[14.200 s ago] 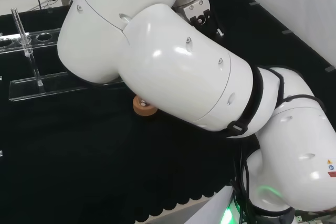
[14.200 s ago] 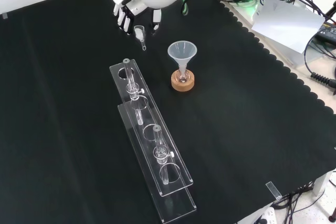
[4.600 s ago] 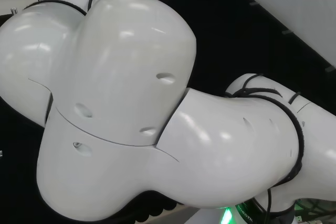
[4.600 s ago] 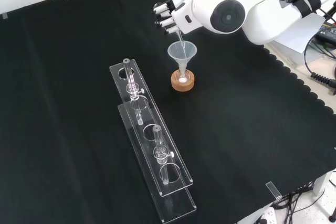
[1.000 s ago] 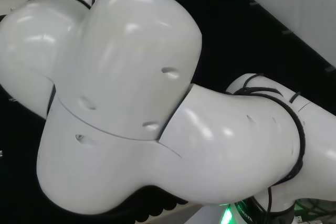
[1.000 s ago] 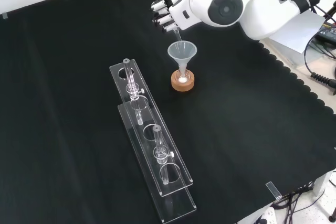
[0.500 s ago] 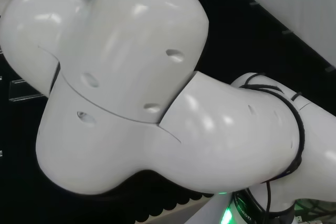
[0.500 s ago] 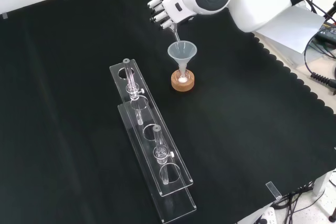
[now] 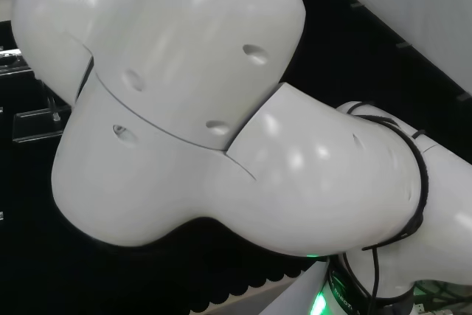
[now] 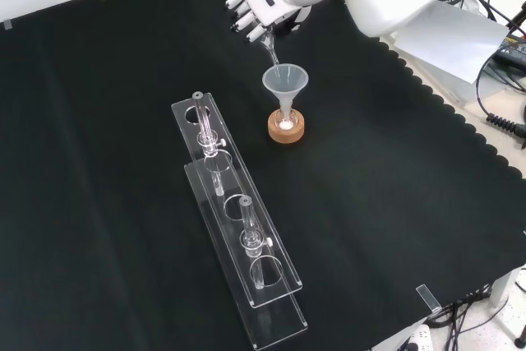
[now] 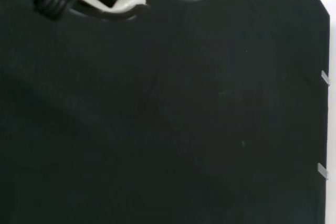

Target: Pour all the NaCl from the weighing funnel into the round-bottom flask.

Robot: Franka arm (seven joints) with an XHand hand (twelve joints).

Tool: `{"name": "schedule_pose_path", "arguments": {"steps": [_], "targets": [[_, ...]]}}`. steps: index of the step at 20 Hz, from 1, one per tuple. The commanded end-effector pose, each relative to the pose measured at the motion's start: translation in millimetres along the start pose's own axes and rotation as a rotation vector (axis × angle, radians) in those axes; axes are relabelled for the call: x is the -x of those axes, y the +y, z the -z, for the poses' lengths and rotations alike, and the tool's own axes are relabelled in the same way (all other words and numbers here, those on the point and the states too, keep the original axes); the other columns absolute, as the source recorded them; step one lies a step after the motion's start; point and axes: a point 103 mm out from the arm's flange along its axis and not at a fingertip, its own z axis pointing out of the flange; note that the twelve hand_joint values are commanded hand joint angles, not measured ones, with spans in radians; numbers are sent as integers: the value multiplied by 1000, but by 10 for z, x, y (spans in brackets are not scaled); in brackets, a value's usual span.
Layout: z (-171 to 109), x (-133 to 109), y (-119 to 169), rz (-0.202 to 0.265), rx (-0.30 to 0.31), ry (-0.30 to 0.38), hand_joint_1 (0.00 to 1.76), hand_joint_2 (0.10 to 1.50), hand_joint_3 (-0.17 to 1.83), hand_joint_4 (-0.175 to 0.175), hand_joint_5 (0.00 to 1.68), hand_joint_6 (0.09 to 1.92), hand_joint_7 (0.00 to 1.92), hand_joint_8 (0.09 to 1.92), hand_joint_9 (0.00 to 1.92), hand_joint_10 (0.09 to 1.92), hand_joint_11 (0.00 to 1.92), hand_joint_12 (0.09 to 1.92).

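1. Looking at the front view, I see the hand (image 10: 261,7) near the top, just beyond and left of the big funnel (image 10: 285,83).
2. Its fingers (image 10: 243,20) are curled around the weighing funnel (image 10: 269,48), which is tilted with its thin stem pointing down toward the big funnel's rim.
3. I cannot tell if the stem tip touches the rim or hangs just above it.
4. The big funnel stands upright in the flask (image 10: 285,123), and the flask sits in a cork stand (image 10: 286,130) on the desk (image 10: 411,203).
5. Something white shows at the bottom of the flask.
6. A clear rack (image 10: 238,219) with glass pieces lies to the left of the flask and nearer to the camera, apart from it.
7. From the head view, I see the arm (image 9: 184,108) in front and one end of the rack at the left edge.
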Motion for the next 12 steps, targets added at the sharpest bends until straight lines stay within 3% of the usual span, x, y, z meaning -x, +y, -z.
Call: {"name": "schedule_pose_path", "arguments": {"steps": [1,12], "targets": [[-74,52,27,-1,11,50,1074,652,859,175,1085,1094,697,642,1049,384,768,1118],[-286,208,103,-5,19,182,1073,654,858,175,1084,1095,697,642,1050,383,774,1118]]}}
